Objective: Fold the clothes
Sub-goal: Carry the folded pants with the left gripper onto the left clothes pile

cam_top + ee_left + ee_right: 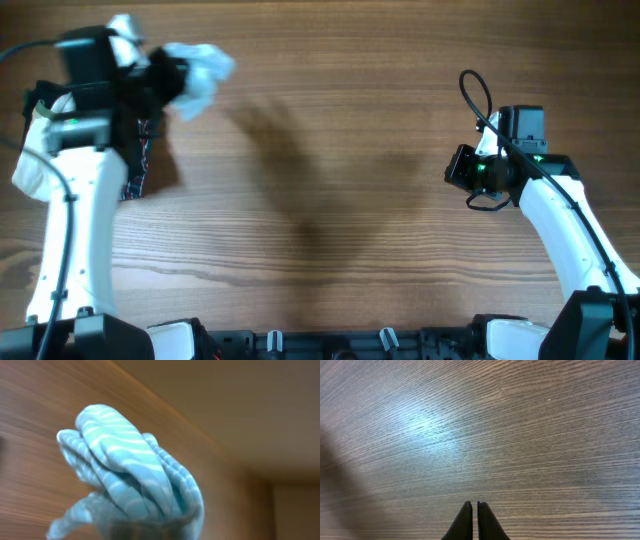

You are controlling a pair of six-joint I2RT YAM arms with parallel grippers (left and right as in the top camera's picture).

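Striped pale-blue garment [130, 485] bunched, held above bench [330, 200] at far left, pinched in left jaws. Soft, light, floppy; likely best taken at hem corners. Right jaws pressed together, empty, right side.

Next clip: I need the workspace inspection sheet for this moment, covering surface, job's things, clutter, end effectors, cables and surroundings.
Surface: wooden table, bare grain, soft shadows mid-table.
Job's things: light blue striped garment, bunched, lifted at the far left corner.
Clutter: dark patterned piece by the left arm; cannot tell what it is.
End effectors: left end effector grips the garment, fingers hidden by cloth; right end effector shut, empty, over bare wood.
Cables: black cable looping above the right arm; another cable along the left arm.
Surroundings: plain beige wall beyond the table edge.
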